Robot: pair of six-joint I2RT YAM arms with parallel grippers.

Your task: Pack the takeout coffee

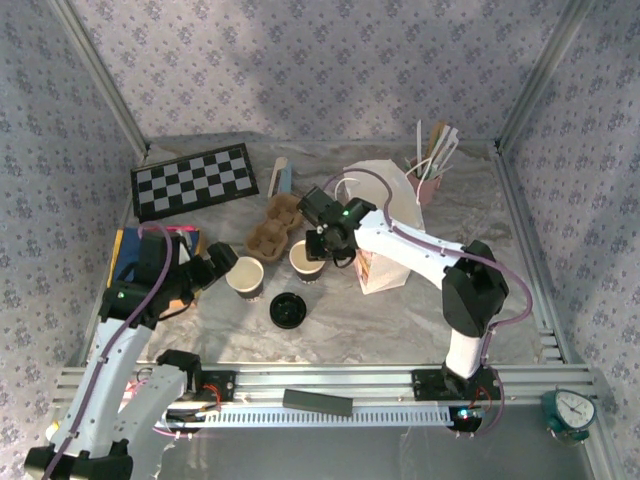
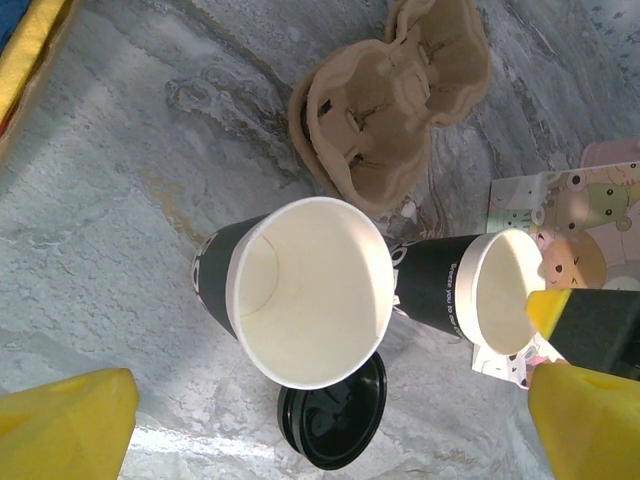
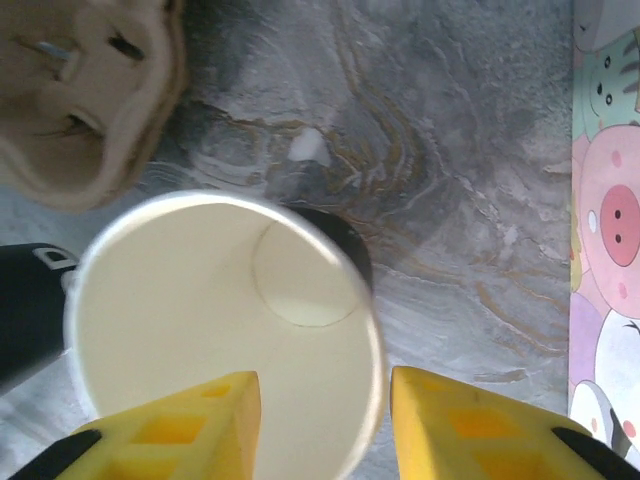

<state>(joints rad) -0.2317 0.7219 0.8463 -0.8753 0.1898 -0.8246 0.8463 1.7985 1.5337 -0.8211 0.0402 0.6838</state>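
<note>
Two open-topped cups stand side by side mid-bench [image 1: 400,320], on its grey marbled cover. They are the left-hand dark-sided paper cup [image 1: 245,277] and the right-hand dark-sided paper cup [image 2: 435,290], same width, both white inside. Cannot tell which of the two is the takeout coffee. A loose round black plastic lid [image 1: 288,310] lies flat on the bench just in front of the pair, and in the left wrist view it sits right at the left-hand cup's foot. The right gripper [image 3: 325,400] is over the right-hand cup with its yellow jaws part open and straddling the rim. One finger [image 3: 170,430] is inside the mouth and the other outside, with the cup wall in the gap; cannot tell if they press on it. The left gripper [image 1: 222,270] sits just left of the left-hand cup, jaws spread wide and holding nothing, with that cup ahead between them. White print runs round the right-hand cup below its rim: "you so" is readable, the rest is not legible. A brown moulded-pulp cup carrier [image 1: 272,228] lies just behind the cups. A white paper bag with pastel cartoon animals [image 1: 385,235] stands just right of the right-hand cup. A black-and-white checkerboard [image 1: 193,180] lies at the back left, well apart from the cups.
</note>
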